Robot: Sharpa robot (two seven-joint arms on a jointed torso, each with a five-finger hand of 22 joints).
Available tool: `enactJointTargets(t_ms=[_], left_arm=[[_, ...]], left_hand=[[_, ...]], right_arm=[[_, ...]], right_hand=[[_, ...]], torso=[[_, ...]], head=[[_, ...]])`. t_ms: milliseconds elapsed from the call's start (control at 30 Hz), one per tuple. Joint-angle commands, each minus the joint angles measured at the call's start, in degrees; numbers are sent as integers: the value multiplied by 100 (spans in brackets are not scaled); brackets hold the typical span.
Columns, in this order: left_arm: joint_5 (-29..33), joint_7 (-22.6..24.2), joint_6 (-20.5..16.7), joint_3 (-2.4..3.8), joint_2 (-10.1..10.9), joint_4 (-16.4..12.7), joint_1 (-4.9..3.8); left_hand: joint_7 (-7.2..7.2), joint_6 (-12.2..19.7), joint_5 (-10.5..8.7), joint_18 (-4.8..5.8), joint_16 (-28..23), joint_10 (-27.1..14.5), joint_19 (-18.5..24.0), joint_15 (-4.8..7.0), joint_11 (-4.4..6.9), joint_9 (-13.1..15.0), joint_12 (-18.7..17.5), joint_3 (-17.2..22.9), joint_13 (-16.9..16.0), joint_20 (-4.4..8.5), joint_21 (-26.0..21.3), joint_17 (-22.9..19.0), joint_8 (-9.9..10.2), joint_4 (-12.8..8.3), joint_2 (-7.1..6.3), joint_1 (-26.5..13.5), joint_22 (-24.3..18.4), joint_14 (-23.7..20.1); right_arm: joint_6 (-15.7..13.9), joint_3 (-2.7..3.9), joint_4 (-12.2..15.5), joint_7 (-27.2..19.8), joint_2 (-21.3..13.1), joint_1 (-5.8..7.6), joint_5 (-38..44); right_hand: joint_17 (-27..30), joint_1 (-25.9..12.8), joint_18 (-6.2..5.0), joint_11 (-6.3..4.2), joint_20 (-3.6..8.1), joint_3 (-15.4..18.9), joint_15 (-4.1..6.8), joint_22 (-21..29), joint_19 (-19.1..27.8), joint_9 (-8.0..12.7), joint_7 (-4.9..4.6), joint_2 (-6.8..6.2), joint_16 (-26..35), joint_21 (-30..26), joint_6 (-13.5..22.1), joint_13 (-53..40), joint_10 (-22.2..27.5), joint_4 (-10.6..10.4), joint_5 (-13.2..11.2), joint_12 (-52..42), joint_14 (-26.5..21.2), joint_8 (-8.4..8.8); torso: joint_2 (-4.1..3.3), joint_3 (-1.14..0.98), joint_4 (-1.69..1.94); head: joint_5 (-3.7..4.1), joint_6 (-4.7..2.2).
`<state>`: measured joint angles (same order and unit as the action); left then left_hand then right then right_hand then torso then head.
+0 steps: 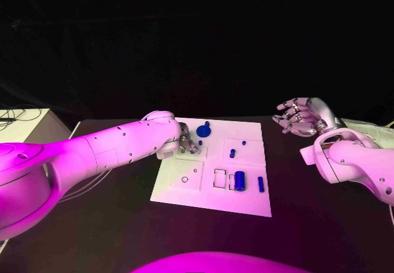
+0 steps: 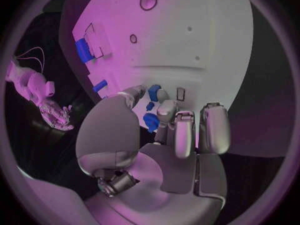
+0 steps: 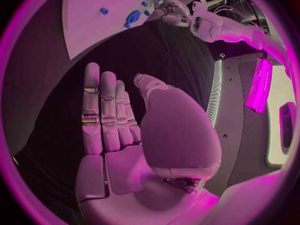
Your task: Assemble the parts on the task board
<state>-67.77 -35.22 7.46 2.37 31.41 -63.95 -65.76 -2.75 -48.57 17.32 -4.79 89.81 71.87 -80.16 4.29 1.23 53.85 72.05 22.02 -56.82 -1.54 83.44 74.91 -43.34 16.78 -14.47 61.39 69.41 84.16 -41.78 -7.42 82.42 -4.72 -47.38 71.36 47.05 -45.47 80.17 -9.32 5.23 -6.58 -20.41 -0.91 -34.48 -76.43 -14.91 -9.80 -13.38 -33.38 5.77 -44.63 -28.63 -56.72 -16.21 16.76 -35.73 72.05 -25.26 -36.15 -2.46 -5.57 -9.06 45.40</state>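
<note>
Two hands were up. The left hand (image 1: 185, 138) sat over the task board (image 1: 246, 202), near its far left part. In the left wrist view its fingers (image 2: 185, 135) curled down onto the plate beside a small blue part (image 2: 152, 120); whether they gripped it, cannot tell. The right hand (image 1: 300, 116) hung off the board's far right corner, above the black table (image 1: 328, 227), palm flat, fingers (image 3: 103, 112) straight and side by side, holding nothing. Other blue parts lay on the board: a cylinder (image 1: 239, 180) and a thin pin (image 1: 260, 183) near its front edge, a knobbed piece (image 1: 202, 131) by its far edge.
</note>
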Motion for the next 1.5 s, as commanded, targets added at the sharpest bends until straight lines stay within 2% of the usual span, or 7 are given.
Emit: enactJointTargets(t_ms=[33,267,400,500,867,1367,1500], left_arm=[[-52,-19,7,-19,34,-33,44],[-13,-11,-64,3,119,-125,42],[121,-4,-89,17,140,-154,41],[173,-1,-108,22,149,-168,40],[321,65,-260,74,198,-230,40],[952,249,-428,759,361,-273,17],[972,264,-449,870,378,-221,-9]], left_hand=[[-6,-18,-30,85,19,2,-13,-1,-16,11,7,-74,-13,-5,-34,1509,23,2,60,1,7,584],[-18,59,-44,76,19,-89,18,0,-26,80,-32,-763,73,-19,-63,1509,36,-11,229,104,-40,584],[-218,417,-719,47,-15,-584,113,-167,-208,-209,-323,-1820,638,-150,-132,1448,425,16,597,352,-183,560],[-249,422,-855,43,-23,-651,123,-197,-239,-301,-330,-2112,710,-186,-136,1434,459,19,693,428,-189,554],[-250,387,-918,41,-30,-643,125,-205,-244,-333,-292,-2256,691,-199,-136,1421,429,19,757,446,-187,548],[-291,499,-815,-33,-179,-1006,347,-239,-282,-414,-500,-2321,1114,-230,-305,1159,419,14,924,687,-578,431],[-296,509,-795,-34,-186,-1026,350,-245,-287,-440,-502,-2263,1135,-238,-311,1145,415,14,989,764,-581,424]], right_arm=[[14,1,12,-89,-4,-3,16],[52,1,10,-110,-12,-3,12],[78,1,8,-116,-14,-3,11],[84,1,6,-120,-13,-3,10],[78,1,5,-129,-12,-3,9],[56,2,-1,-128,-21,-3,-6],[50,2,8,-126,-26,-2,-7]], right_hand=[[-10,-80,-108,7,2,-23,1,18,-34,11,-26,-6,45,-35,19,11,-40,-16,41,22,44,-16],[-63,-287,-109,9,-6,39,-3,158,-79,14,-23,-63,130,-78,17,55,-43,-23,491,3,81,-22],[-60,-344,-110,11,-9,66,-6,209,-77,15,-23,-78,189,-103,23,70,-30,-21,553,7,77,-22],[-59,-350,-110,12,-10,70,-7,215,-77,15,-23,-80,196,-107,24,72,-29,-21,557,7,77,-23],[-58,-366,-110,13,-11,76,-9,231,-76,15,-24,-79,215,-115,25,77,-24,-22,566,10,78,-23],[-56,-386,-110,15,-14,80,-11,253,-75,15,-26,-71,239,-125,26,85,-18,-23,578,14,78,-24],[-56,-389,-110,15,-15,79,-12,261,-74,15,-26,-65,248,-129,27,88,-15,-21,585,16,78,-25]], torso=[[-1,0,-1],[7,-4,8],[6,-1,7],[3,0,2],[1,-2,3],[-8,-16,-1],[-12,-15,4]], head=[[14,3],[19,6],[26,0],[20,-2],[25,-20],[41,-78],[50,-96]])
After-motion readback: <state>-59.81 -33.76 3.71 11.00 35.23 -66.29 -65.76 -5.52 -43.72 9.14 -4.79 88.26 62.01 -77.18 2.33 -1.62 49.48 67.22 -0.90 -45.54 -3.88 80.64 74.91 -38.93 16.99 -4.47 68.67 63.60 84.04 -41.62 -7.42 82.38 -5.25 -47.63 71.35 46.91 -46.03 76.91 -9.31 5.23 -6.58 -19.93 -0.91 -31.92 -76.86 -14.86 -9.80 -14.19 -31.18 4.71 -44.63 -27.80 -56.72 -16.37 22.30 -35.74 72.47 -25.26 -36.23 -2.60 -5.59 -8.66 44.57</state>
